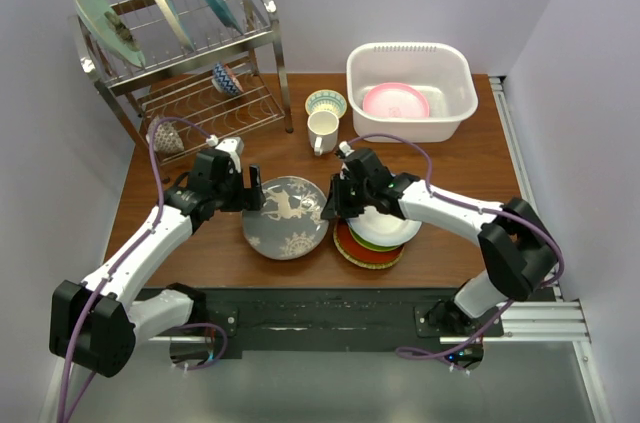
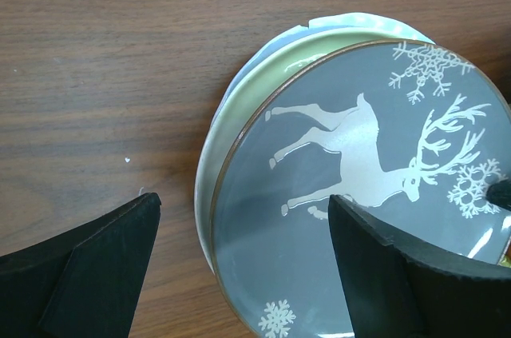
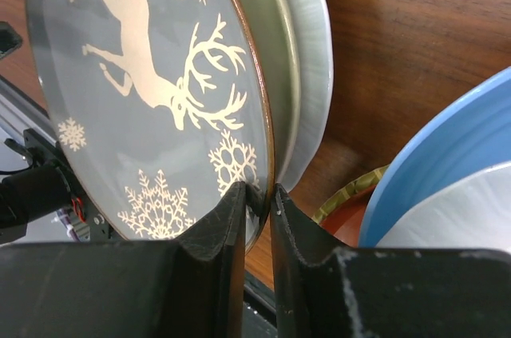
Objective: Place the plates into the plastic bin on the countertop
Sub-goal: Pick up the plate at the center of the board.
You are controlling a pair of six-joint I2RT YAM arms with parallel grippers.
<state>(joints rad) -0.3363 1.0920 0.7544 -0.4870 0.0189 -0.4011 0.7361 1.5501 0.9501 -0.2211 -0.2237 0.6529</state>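
Right-hand stack (image 1: 372,243): nearest the arm bases, on the worktop (image 1: 470,173). A blue-rimmed plate (image 3: 447,154) lies on top, with lime green, red-orange and yellow woven rims showing beneath.
Deer plate (image 1: 285,215): dark grey with a white stag and snowflakes. It tops a second stack just left of the first, with a pale green-cream plate (image 2: 239,106) and a white plate (image 2: 206,170) under it.
Right claw (image 3: 259,194): clamped on the deer plate's rim, on the side facing the right-hand stack. The rim sits between the two fingers.
Left claw (image 2: 243,202): fingers wide apart and holding nothing, one over bare wood, the other over the stag.
Handling (judged): glazed ceramic, so stiff, slick, easily chipped and fairly heavy for a pinch at one edge. The plate will likely hang and swing, so the hold should sit deep over the rim, and the lift should not drag the plate below.
Mug (image 1: 322,131) and patterned bowl (image 1: 326,103): farther back, mid-worktop.
Plastic bin (image 1: 455,123): white, at the far right, well apart from both stacks. One pink plate (image 1: 395,101) lies flat inside.
Dish rack (image 1: 200,73): far left, with plates standing on edge.
Writing: no brand or label is legible.
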